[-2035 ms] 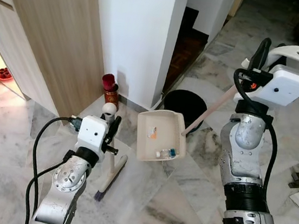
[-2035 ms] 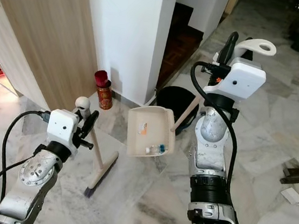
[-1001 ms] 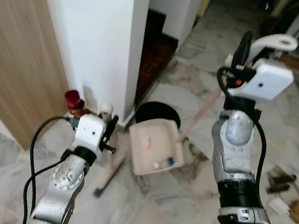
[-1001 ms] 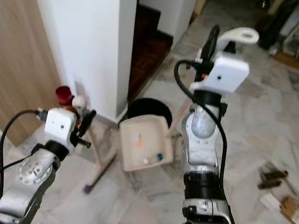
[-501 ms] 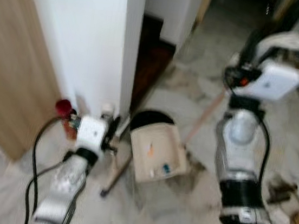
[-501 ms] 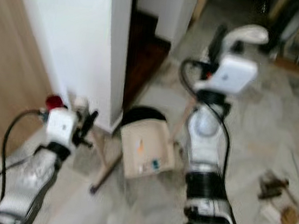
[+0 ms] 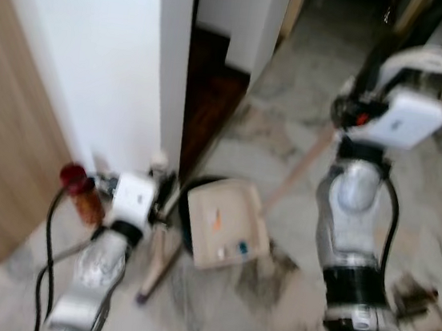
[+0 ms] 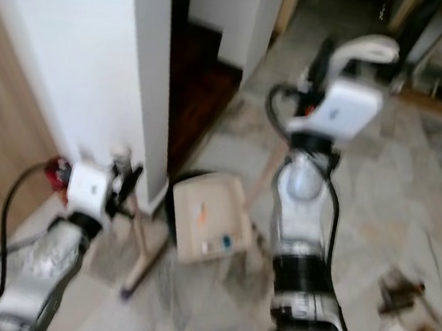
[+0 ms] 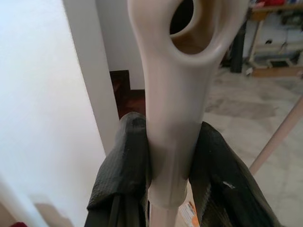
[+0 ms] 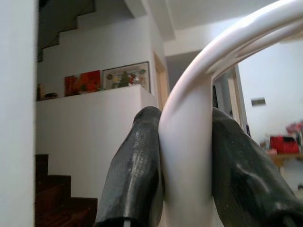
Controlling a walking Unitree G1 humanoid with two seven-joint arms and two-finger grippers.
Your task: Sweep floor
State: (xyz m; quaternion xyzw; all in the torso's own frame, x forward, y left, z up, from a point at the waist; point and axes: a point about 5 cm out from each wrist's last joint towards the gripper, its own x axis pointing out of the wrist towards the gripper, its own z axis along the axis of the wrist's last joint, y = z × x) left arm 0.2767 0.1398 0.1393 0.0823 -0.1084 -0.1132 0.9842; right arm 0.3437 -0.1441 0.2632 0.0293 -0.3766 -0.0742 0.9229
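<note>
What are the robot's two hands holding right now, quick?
Left gripper: shut on the broom handle.
Right gripper: shut on the dustpan handle, dustpan hanging over the black bin.

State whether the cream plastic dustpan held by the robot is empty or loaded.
Loaded. The cream plastic dustpan carries small bits near its lower edge, one bluish, plus an orange mark; blur hides what they are.

The cream dustpan [image 7: 223, 223] hangs tilted just in front of the black bin [image 7: 192, 208], its open tray holding a few small bits of litter, its long handle slanting up. Left of the bin, the broom [image 7: 159, 251] stands slanted, bristles on the marble floor.
</note>
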